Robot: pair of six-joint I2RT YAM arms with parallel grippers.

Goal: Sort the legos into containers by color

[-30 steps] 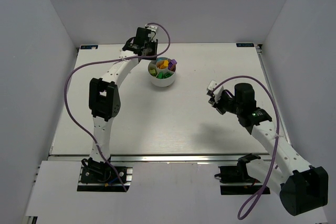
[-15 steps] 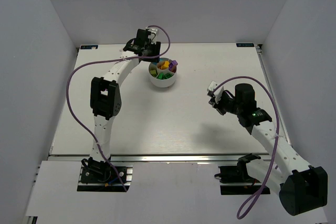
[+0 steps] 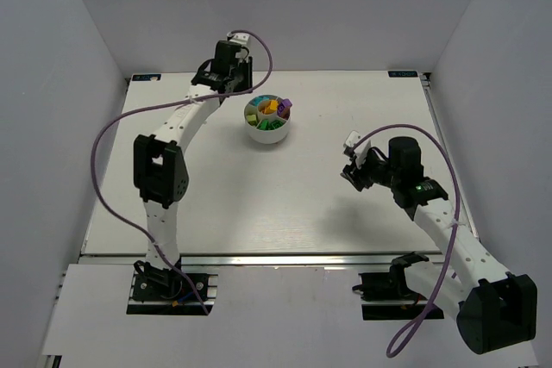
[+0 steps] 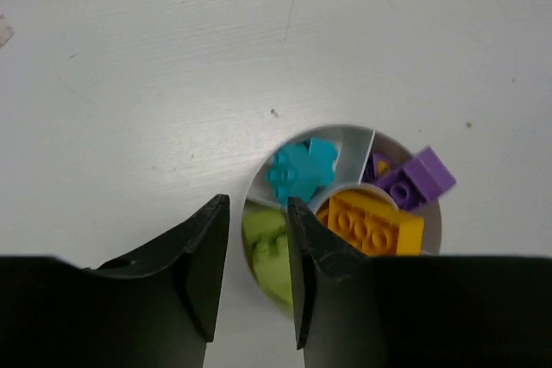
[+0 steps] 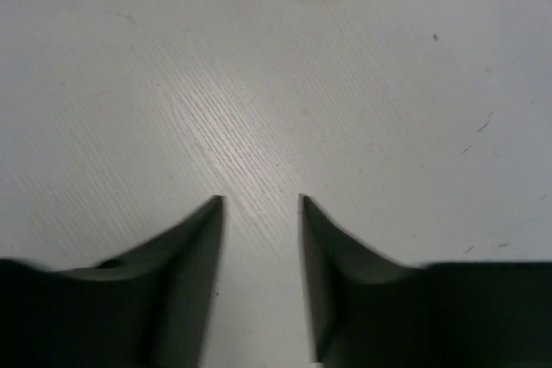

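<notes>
Left tool (image 4: 257, 213) hangs over the edge of the bowl (image 4: 349, 130), fingers a narrow gap apart with nothing between them. Past my fingertips a cyan piece (image 4: 299, 170) lies in one wedge (image 4: 352, 148). Purple bricks (image 4: 416, 178) lie in the wedge beside it, an orange brick (image 4: 371, 223) sits near the middle, and a lime brick (image 4: 269, 252) shows through the gap. My right tool (image 5: 259, 213) is well apart from the bowl, over the tabletop (image 5: 259, 84), fingers parted and empty.
</notes>
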